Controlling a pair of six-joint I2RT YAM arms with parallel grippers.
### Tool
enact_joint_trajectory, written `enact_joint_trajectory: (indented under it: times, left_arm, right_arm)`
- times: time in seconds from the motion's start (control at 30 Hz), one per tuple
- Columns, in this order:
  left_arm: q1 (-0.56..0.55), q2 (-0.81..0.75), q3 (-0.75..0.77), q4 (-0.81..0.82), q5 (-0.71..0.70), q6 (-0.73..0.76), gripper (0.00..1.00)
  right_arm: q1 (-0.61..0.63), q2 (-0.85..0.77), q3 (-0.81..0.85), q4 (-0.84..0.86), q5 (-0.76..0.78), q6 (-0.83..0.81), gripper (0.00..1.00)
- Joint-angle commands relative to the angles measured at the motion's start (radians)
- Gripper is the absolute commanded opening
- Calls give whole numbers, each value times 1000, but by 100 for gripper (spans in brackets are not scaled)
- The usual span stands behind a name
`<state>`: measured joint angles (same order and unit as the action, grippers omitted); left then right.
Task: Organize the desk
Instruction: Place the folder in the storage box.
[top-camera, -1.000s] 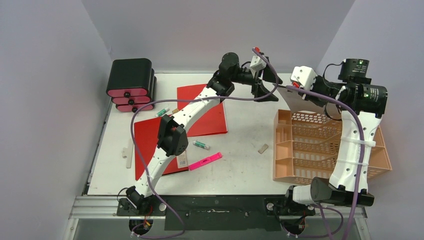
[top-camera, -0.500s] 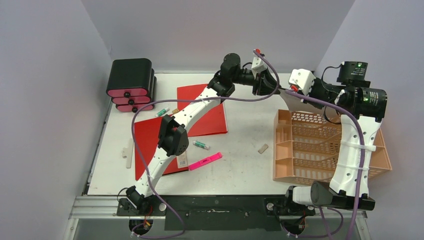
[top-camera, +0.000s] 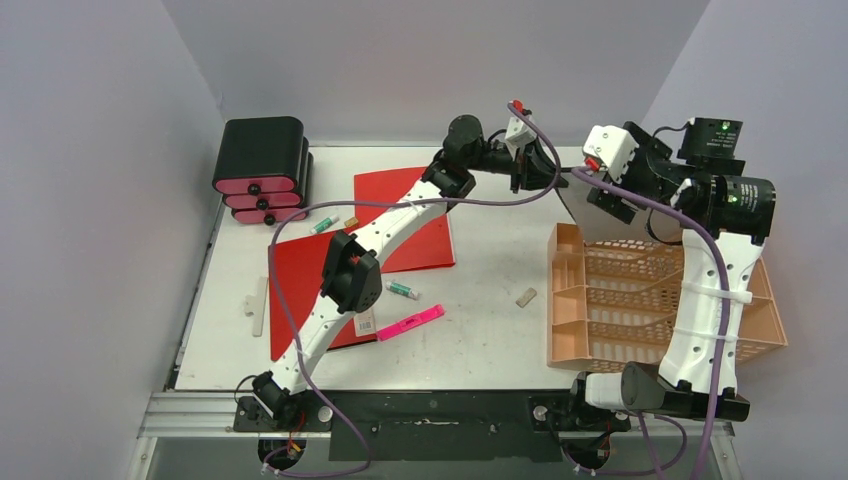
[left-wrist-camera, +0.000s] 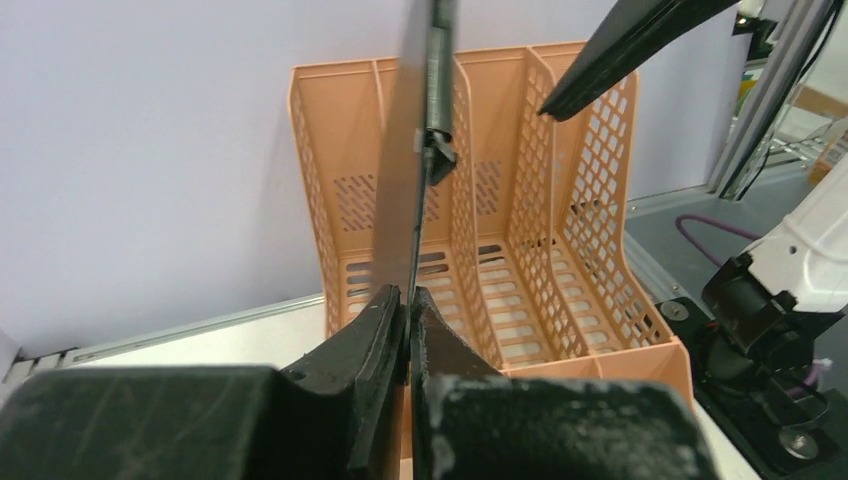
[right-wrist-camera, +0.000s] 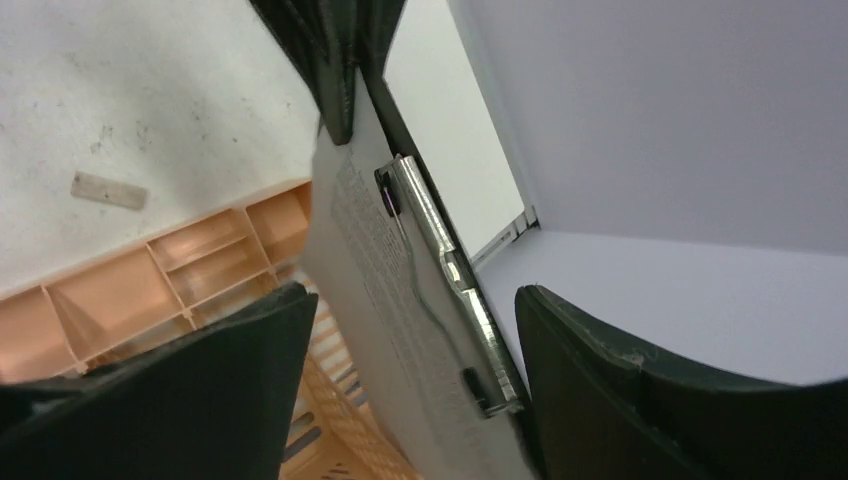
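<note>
A grey clipboard (top-camera: 578, 203) with a metal clip (right-wrist-camera: 440, 260) hangs edge-on above the back end of the orange file rack (top-camera: 620, 300). My left gripper (left-wrist-camera: 410, 300) is shut on its thin edge (left-wrist-camera: 400, 200). In the right wrist view the left arm's fingers (right-wrist-camera: 335, 60) pinch the board's top corner. My right gripper (right-wrist-camera: 410, 295) is open, its fingers standing apart on either side of the clipboard (right-wrist-camera: 390, 290). The white desk (top-camera: 480, 340) lies below. In the top view the left gripper (top-camera: 553, 172) and right gripper (top-camera: 612, 192) face each other.
Two red folders (top-camera: 405, 215) (top-camera: 305, 280) lie under the left arm. A pink highlighter (top-camera: 410, 322), a green-capped tube (top-camera: 402, 290), a small block (top-camera: 526, 297) and a white stick (top-camera: 258, 305) lie loose. The black drawer box (top-camera: 262, 170) stands back left.
My left gripper has closed on the clipboard's edge. My right gripper has opened and let go of the board, and its wrist has lifted a little.
</note>
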<state>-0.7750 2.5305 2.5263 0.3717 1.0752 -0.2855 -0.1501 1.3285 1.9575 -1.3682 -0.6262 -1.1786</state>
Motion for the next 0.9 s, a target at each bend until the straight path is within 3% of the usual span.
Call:
enact_joint_trajectory:
  times: [0.0, 0.07, 0.17, 0.37, 0.67, 0.73, 0.83, 0.87]
  left_arm:
    - [-42, -2, 48, 101, -9, -132, 0]
    - [-44, -4, 53, 101, -21, -134, 0]
    - [-50, -10, 56, 80, -44, -129, 0]
    - [-64, -5, 58, 9, -100, -74, 0]
    - [-85, 43, 87, -74, -206, 32, 0]
    - [-86, 51, 91, -62, -219, 27, 15]
    - [-86, 60, 92, -39, -227, -1, 58]
    - [-87, 59, 92, -36, -226, -5, 68]
  right_arm:
    - [3, -57, -25, 166, 16, 133, 87]
    - [3, -81, -64, 245, 32, 187, 95]
    - [3, -103, -89, 352, 72, 285, 100]
    - [3, -170, -162, 560, 113, 472, 93]
    - [3, -190, -169, 583, 100, 559, 90]
    - [3, -194, -181, 591, 118, 568, 90]
    - [3, -199, -201, 613, 152, 588, 90]
    - [3, -200, -205, 621, 166, 595, 90]
